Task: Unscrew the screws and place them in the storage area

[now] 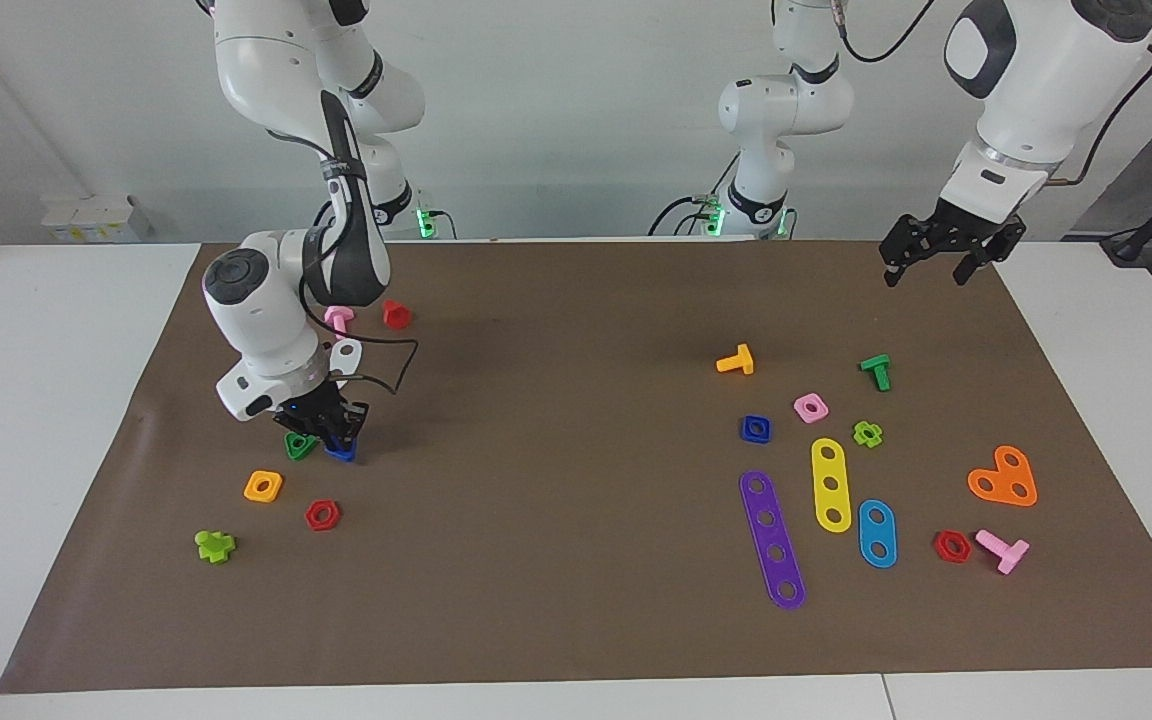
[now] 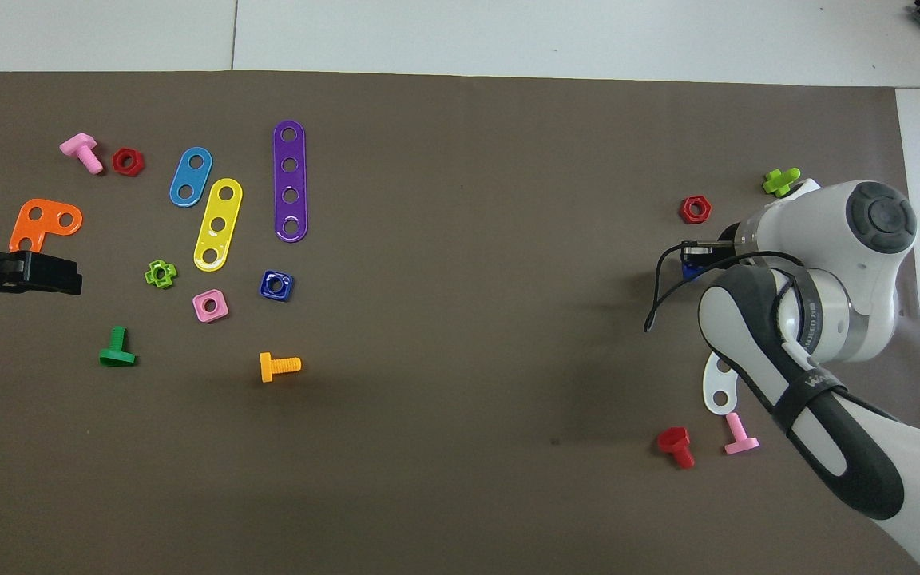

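My right gripper (image 1: pixel 333 438) is shut on the small blue screw (image 1: pixel 341 452), held low at the brown mat (image 1: pixel 576 620) right beside the green triangular nut (image 1: pixel 298 445). This spot is the storage area, among the orange square nut (image 1: pixel 263 486), the red hexagonal nut (image 1: pixel 322 515) and the white curved strip (image 2: pixel 717 387), which the arm mostly covers. From overhead only a blue edge of the screw (image 2: pixel 691 269) shows under the wrist. I cannot tell whether the screw touches the mat. My left gripper (image 1: pixel 926 268) waits open, raised over the mat's corner at the left arm's end.
A lime cross nut (image 1: pixel 214 545), a pink screw (image 1: pixel 339 318) and a red screw (image 1: pixel 396 314) lie around the right arm. At the left arm's end lie an orange screw (image 1: pixel 736 360), a green screw (image 1: pixel 876 371), a blue square nut (image 1: pixel 755 428) and coloured strips (image 1: pixel 772 538).
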You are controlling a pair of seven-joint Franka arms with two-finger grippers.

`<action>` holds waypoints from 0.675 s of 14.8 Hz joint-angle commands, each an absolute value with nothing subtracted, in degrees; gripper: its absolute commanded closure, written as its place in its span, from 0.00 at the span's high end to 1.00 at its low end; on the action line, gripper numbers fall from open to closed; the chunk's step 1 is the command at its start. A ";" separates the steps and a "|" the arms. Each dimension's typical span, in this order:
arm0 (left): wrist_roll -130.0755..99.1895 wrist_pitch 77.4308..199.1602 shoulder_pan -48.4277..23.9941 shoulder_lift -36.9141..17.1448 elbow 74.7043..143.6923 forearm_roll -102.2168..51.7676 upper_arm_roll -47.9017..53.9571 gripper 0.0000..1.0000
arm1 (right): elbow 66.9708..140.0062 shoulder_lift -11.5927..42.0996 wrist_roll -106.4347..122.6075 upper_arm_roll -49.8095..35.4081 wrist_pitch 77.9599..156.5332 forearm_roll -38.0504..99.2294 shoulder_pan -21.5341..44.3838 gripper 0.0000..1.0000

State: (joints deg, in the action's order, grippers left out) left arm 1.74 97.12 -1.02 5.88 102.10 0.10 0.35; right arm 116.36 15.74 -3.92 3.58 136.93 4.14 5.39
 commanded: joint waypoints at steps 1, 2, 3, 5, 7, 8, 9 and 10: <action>2.02 97.21 -0.18 7.21 103.18 -0.26 0.79 1.00 | 116.98 16.96 -3.08 3.08 139.66 5.45 4.83 0.30; 2.02 97.21 -0.18 7.21 103.18 -0.26 0.79 1.00 | 116.46 16.96 -3.42 3.08 139.31 5.45 4.75 0.99; 2.02 97.21 -0.18 7.21 103.18 -0.26 0.79 1.00 | 115.50 16.44 -3.86 3.08 138.52 5.45 4.83 1.00; 2.02 97.21 -0.18 7.21 103.18 -0.26 0.79 1.00 | 112.17 14.69 -4.22 3.25 133.45 5.36 5.01 1.00; 2.02 97.21 -0.18 7.21 103.18 -0.26 0.79 1.00 | 108.56 11.97 -4.39 3.60 127.39 4.49 5.01 1.00; 2.02 97.21 -0.18 7.21 103.18 -0.26 0.79 1.00 | 106.63 10.47 -4.39 3.86 123.70 4.22 4.84 1.00; 2.02 97.21 -0.18 7.21 103.18 -0.26 0.79 1.00 | 104.70 8.81 -4.39 3.95 120.01 4.22 4.40 1.00; 2.02 97.21 -0.18 7.21 103.18 -0.26 0.79 1.00 | 103.11 6.96 -4.39 3.96 116.93 4.22 3.26 1.00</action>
